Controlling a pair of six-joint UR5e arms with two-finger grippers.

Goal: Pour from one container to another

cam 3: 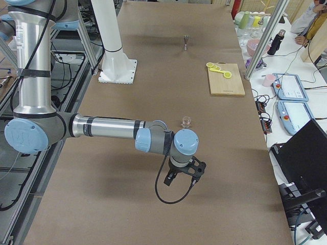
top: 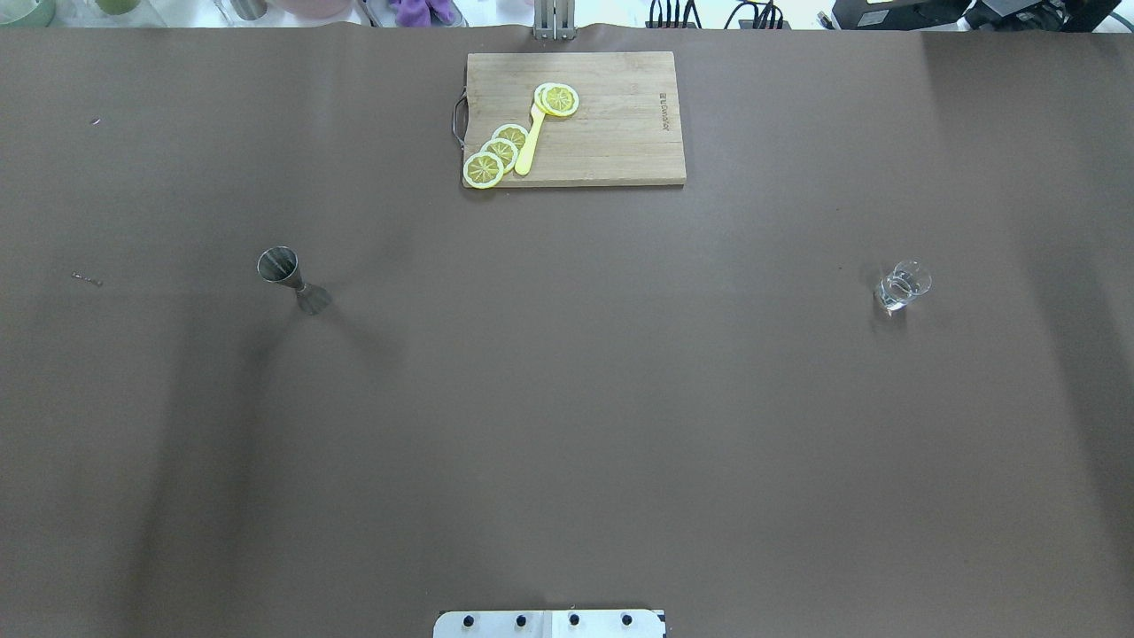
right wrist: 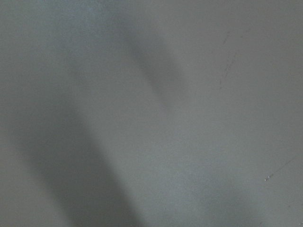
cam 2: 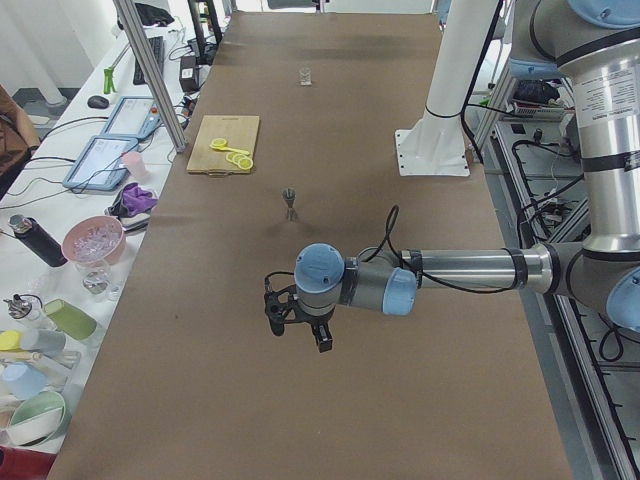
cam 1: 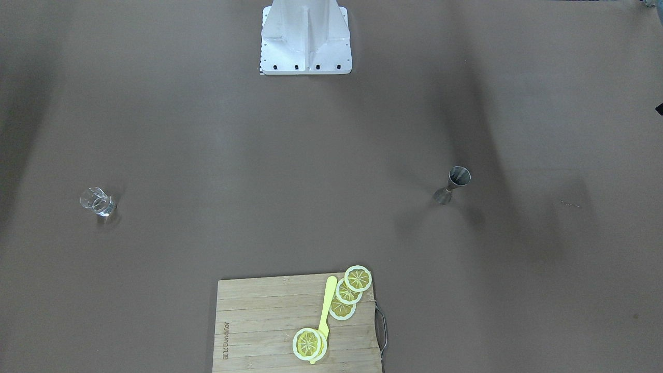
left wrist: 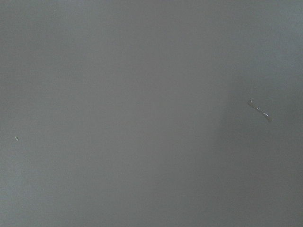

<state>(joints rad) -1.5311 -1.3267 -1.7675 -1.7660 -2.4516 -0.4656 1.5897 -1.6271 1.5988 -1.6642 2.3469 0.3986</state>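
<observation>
— Where did the two containers stand when you looked?

— Well apart, one on each side of the worktop (top: 567, 425). The steel jigger (top: 292, 281) stood upright on the robot's left side, and the small clear glass (top: 903, 285) stood upright on its right, roughly level with the jigger across the brown surface. Beyond them, at the far edge from the robot, lay a cutting board (top: 611, 133) with lemon slices (top: 501, 151) and a yellow knife (top: 529, 144), clear of both vessels.

— And the arms?

— Both were held out low over bare worktop at the two ends, outside the overhead camera's frame. The left end effector (cam 2: 298, 322) hung nearer the table's left end, so the jigger lay inward from it, toward the middle. The right end effector (cam 3: 185, 173) hung near the right end, with the glass just beyond it, also inward.

— Spread or pressed together?

— Spread wide, both of them; only the side cameras caught them, and the wrist cameras showed nothing but brown surface.

— So which arm for which?

— My guess: left for the jigger, right for the glass. The jigger's long axis was vertical, so a sideways grip at its narrow waist seemed sensible.
</observation>
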